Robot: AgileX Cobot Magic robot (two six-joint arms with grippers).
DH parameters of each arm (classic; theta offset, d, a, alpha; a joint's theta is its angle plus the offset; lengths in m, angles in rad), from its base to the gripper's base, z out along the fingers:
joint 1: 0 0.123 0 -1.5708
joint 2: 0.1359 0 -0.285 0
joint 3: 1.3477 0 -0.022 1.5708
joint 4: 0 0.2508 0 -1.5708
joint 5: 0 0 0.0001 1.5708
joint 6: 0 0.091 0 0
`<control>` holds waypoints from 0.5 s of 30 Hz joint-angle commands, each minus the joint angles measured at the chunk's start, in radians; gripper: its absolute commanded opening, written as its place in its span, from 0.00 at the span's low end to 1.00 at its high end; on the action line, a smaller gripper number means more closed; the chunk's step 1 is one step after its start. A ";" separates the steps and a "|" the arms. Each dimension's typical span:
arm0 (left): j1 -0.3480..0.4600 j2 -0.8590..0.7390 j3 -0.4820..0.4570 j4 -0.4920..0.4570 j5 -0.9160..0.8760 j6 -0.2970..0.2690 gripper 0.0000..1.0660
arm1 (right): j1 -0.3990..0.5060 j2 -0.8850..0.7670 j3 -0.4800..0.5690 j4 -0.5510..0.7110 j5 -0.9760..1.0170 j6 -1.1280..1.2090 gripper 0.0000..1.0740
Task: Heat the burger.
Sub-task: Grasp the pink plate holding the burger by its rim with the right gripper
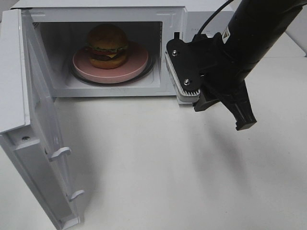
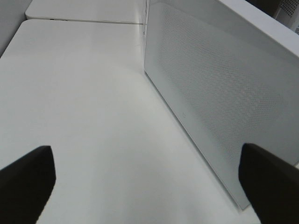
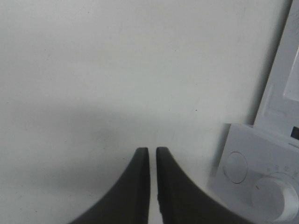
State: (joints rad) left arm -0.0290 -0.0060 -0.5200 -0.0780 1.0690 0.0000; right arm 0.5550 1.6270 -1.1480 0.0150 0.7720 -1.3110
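Observation:
The burger (image 1: 107,45), with a golden-brown bun, lettuce, cheese and dark patty, sits on a round pink plate (image 1: 138,62) inside the open white microwave (image 1: 170,19). My right gripper (image 1: 244,122) hangs in front of the microwave's right side, above the table and well outside the cavity. In the right wrist view, the right gripper (image 3: 153,154) has its dark fingers almost together with only a thin slit and nothing between them. My left gripper (image 2: 149,186) stands wide open and empty beside the door's perforated outer face (image 2: 219,98). It does not show in the exterior high view.
The microwave door (image 1: 43,124) is swung fully open toward the front left. The control panel (image 3: 247,154) with a round button and a dial (image 3: 275,196) lies close beside the right fingers. White table (image 1: 168,163) spreads in front of the microwave.

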 commanded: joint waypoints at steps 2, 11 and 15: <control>0.003 -0.014 0.002 -0.005 0.001 0.000 0.94 | 0.009 -0.003 -0.009 -0.031 -0.034 -0.057 0.12; 0.003 -0.014 0.002 -0.005 0.001 0.000 0.94 | 0.092 -0.003 -0.009 -0.154 -0.114 -0.053 0.19; 0.003 -0.014 0.002 -0.005 0.001 0.000 0.94 | 0.125 -0.003 -0.009 -0.157 -0.243 -0.041 0.36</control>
State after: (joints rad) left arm -0.0290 -0.0060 -0.5200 -0.0780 1.0690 0.0000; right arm 0.6660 1.6270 -1.1480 -0.1290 0.5970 -1.3580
